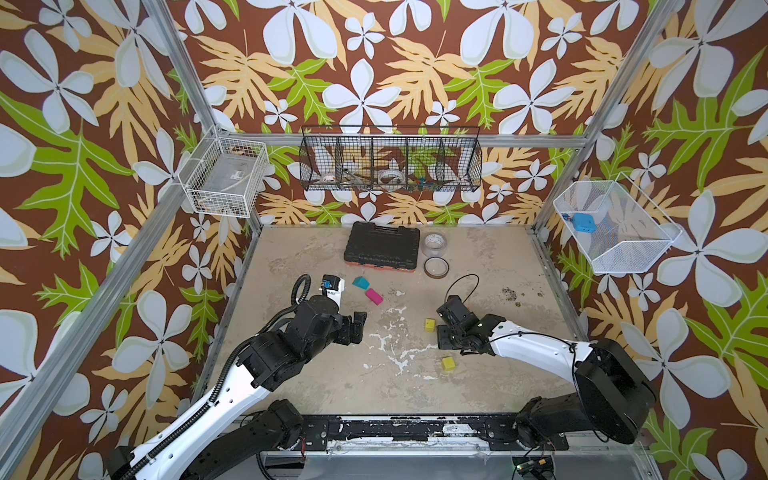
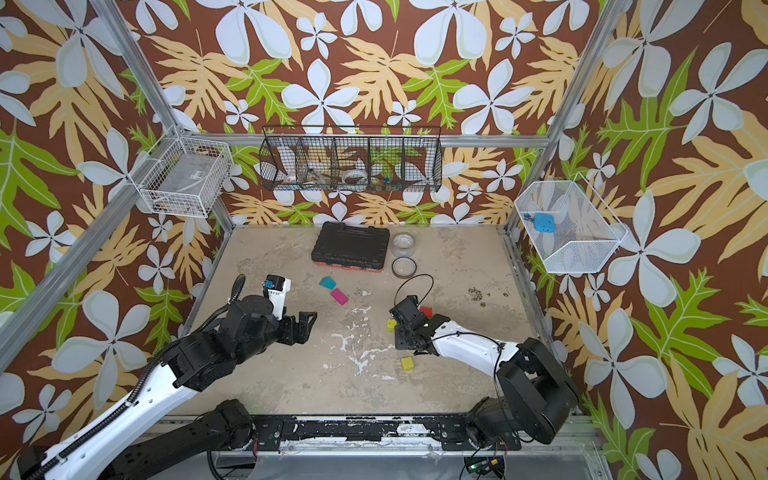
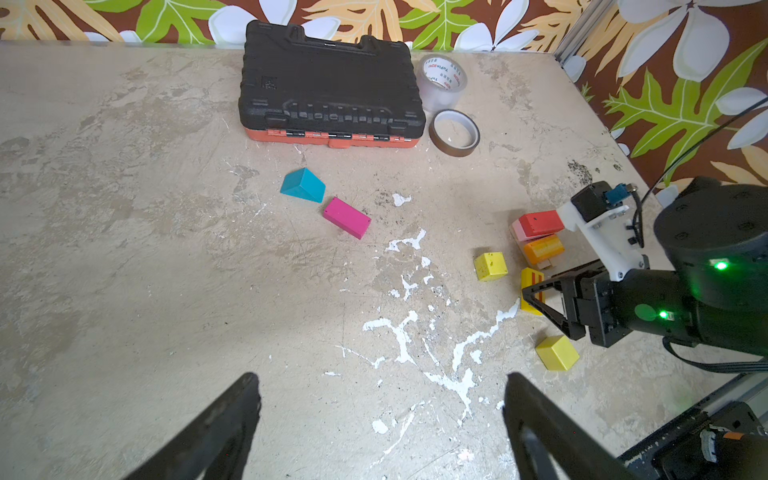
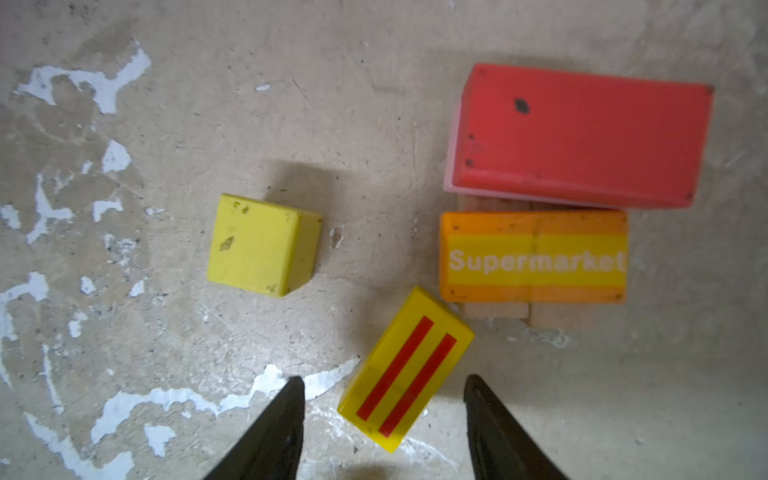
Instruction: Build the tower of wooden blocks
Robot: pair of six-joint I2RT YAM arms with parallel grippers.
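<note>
In a top view the right arm (image 1: 532, 345) is reaching in from the lower right, wrist tipping downward at centre right. The right gripper (image 4: 384, 377) is standing partly open astride the striped yellow brick (image 4: 405, 368), clear of it on both sides. That brick is sitting just beside the tower (image 4: 577, 137). The left arm (image 1: 232, 395) is stretching from the lower left, the left gripper (image 3: 380, 380) gaping wide, holding nothing.
</note>
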